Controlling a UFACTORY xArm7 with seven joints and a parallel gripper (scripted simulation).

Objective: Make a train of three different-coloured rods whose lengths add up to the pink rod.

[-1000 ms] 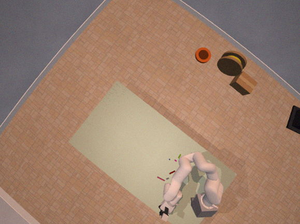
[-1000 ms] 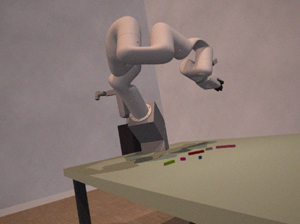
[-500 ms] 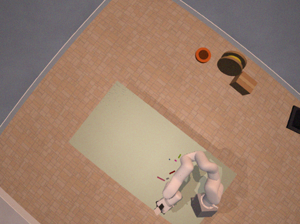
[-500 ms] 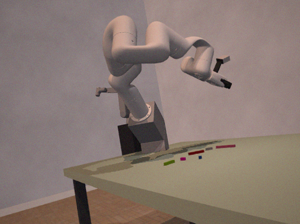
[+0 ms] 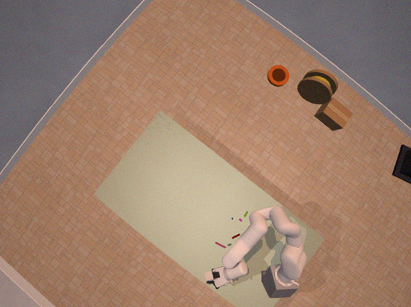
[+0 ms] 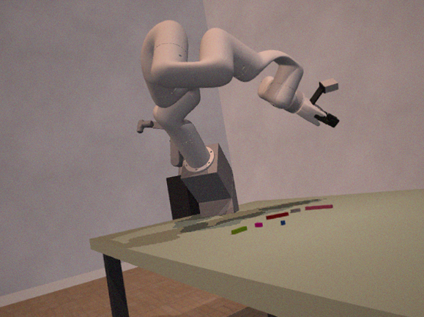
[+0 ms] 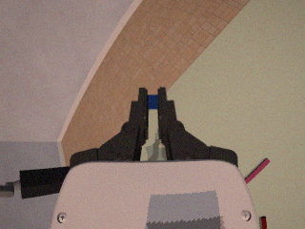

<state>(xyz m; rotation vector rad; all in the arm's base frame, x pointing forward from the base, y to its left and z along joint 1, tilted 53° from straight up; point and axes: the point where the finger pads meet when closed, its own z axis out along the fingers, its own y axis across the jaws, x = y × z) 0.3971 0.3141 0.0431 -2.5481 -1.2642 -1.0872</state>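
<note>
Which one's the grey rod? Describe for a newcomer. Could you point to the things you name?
On the pale green table (image 5: 163, 169) (image 6: 326, 257) (image 7: 248, 95), find the longest rod in the scatter, the pink rod (image 5: 220, 245) (image 6: 319, 206) (image 7: 257, 171). The grey rod (image 5: 229, 244) (image 6: 295, 210) is the short piece between it and the red rod (image 5: 235, 236) (image 6: 277, 215) (image 7: 264, 223), dull where its neighbours are reddish.
</note>
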